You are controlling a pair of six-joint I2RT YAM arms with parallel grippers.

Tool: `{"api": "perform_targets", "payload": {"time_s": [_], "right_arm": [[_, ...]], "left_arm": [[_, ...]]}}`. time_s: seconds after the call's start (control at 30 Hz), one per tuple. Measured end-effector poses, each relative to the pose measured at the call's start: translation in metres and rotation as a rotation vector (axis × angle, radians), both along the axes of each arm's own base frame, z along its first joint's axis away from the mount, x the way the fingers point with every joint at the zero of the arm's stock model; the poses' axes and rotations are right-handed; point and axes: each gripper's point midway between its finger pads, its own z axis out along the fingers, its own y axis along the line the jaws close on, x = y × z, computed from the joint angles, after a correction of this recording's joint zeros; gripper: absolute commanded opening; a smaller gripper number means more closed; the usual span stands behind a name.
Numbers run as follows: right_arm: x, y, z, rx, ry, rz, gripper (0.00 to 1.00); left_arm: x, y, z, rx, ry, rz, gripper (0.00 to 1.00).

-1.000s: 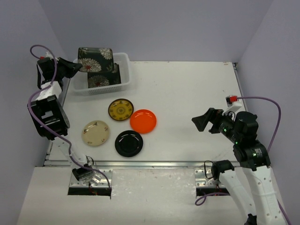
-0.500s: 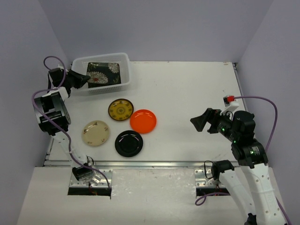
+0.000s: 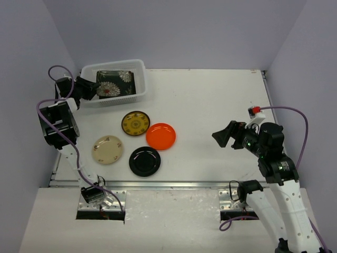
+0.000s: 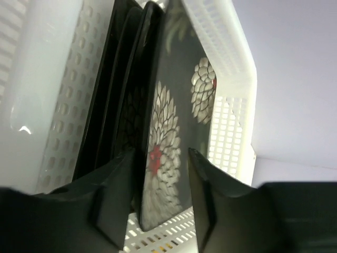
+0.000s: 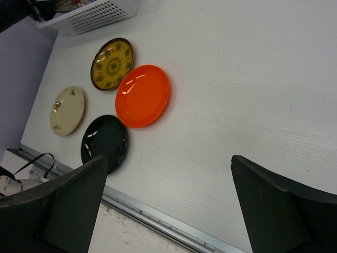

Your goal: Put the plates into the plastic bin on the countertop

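Left gripper is straddling the near edge of the black square white-flowered plate, jaws part-way apart, not clamping. Plate is lying in the white slotted plastic bin on other dark plates. Risk: if it's retracting skewed, a finger is hooking the plate edge or lattice wall, tipping the plate or dragging the bin. Right gripper is hanging wide and empty over the white countertop.

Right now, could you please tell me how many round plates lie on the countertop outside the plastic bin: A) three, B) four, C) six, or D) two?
B: the yellow-patterned plate, orange plate, cream plate and black plate all lie on the countertop, outside the plastic bin.
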Motion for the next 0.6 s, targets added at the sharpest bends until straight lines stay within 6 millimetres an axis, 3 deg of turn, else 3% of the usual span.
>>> {"api": "perform_targets", "payload": {"time_s": [0.2,0.27,0.4,0.6], "right_arm": [[0.002,0.003,-0.001,0.005,0.009,0.014,0.99],[0.004,0.005,-0.003,0.009,0.01,0.022,0.99],[0.01,0.009,-0.016,0.014,0.043,0.043,0.99],[0.023,0.024,-0.064,0.046,0.193,0.093,0.99]], "left_arm": [[0.008,0.007,0.017,0.029,-0.014,0.018,0.76],[0.012,0.013,0.023,0.062,-0.002,0.033,0.98],[0.016,0.025,0.038,0.143,0.044,0.064,1.0],[0.008,0.03,0.048,0.232,0.139,0.108,1.0]]}}
